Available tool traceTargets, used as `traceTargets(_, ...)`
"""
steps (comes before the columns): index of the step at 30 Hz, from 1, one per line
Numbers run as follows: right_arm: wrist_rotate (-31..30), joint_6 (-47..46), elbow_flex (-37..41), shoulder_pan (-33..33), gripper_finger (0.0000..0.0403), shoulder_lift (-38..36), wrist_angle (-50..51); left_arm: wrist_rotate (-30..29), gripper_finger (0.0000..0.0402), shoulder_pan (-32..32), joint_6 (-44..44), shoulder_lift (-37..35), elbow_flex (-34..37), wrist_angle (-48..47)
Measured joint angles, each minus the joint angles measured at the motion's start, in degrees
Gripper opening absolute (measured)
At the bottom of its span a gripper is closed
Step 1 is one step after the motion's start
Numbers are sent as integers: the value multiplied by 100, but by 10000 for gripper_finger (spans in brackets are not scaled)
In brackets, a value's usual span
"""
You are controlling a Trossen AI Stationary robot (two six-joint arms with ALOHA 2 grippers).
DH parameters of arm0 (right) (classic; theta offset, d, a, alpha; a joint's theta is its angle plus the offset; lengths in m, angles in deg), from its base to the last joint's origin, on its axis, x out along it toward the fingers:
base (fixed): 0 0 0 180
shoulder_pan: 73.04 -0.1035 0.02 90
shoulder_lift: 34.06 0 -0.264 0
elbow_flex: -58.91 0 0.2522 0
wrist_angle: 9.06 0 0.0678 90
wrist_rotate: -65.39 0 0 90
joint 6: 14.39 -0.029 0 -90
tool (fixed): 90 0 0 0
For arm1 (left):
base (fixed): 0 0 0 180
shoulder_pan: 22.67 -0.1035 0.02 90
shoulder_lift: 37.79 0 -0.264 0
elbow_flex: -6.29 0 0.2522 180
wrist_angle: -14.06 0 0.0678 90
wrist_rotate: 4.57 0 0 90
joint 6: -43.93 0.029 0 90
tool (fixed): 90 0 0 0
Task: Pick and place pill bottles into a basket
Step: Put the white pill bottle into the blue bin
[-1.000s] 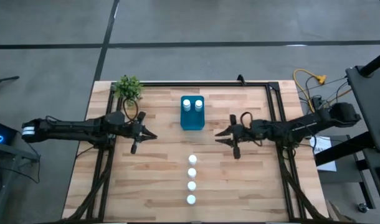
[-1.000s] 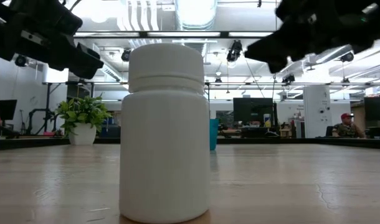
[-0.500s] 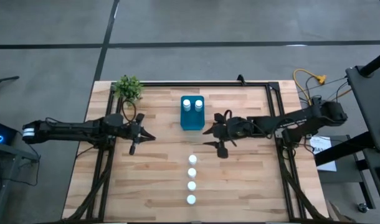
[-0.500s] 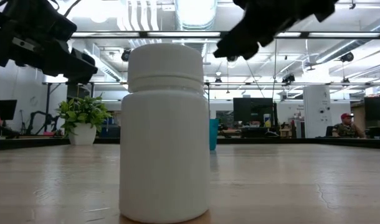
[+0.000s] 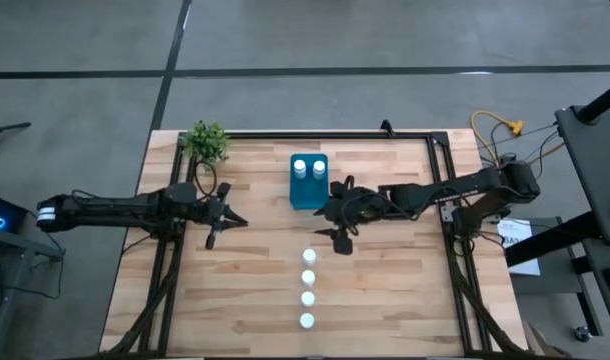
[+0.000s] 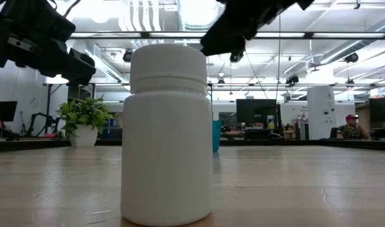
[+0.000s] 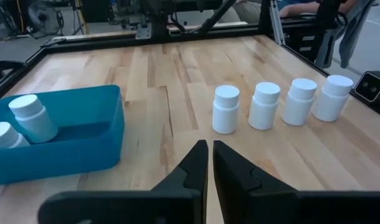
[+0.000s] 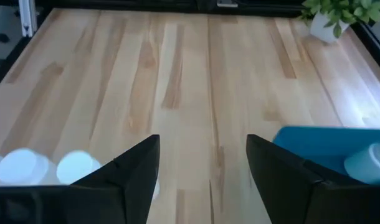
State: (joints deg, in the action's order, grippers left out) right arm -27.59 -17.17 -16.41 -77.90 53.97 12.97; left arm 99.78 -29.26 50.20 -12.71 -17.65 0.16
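1. Left side first: the left pincer [image 5: 221, 215] hangs over the table [image 5: 255, 300], well apart from everything, fingers pressed together and empty. It has barely budged over the last second, so that arm is just waiting.
2. Middle: the teal basket [image 5: 307, 198] already has two pill bottles [image 5: 307, 168] in its far end. Four more pill bottles [image 5: 307, 288] stand in a row on the table nearer the front edge, untouched.
3. Right side is where the action is: the right pincer [image 5: 335, 215] has swept in from the right and now sits just beside the basket, above the top of the row, fingers spread and carrying nothing. My guess is it's lining up on the nearest bottle [image 5: 308, 257] for pick number three.
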Motion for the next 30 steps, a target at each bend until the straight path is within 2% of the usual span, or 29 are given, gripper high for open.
traceTargets(8, 6, -90, -1105, 0, 230, 809, 129, 0, 8, -4, -9, -4, 0, 2)
traceTargets(14, 46, 193, -2305, -18, 225, 1413, 2349, -2, 8, -4, -144, -4, -2, -151)
traceTargets(18, 232, 214, -2499, -117, 224, 1597, 2767, -3, 8, -4, -144, -4, -2, -269)
traceTargets(22, 687, 177, -2520, -174, 224, 1594, 2922, -5, 8, -2, -143, -5, -2, -267)
traceTargets(30, 753, 111, -2509, -233, 224, 1651, 2991, -138, 6, 3, 80, -80, 22, -171)
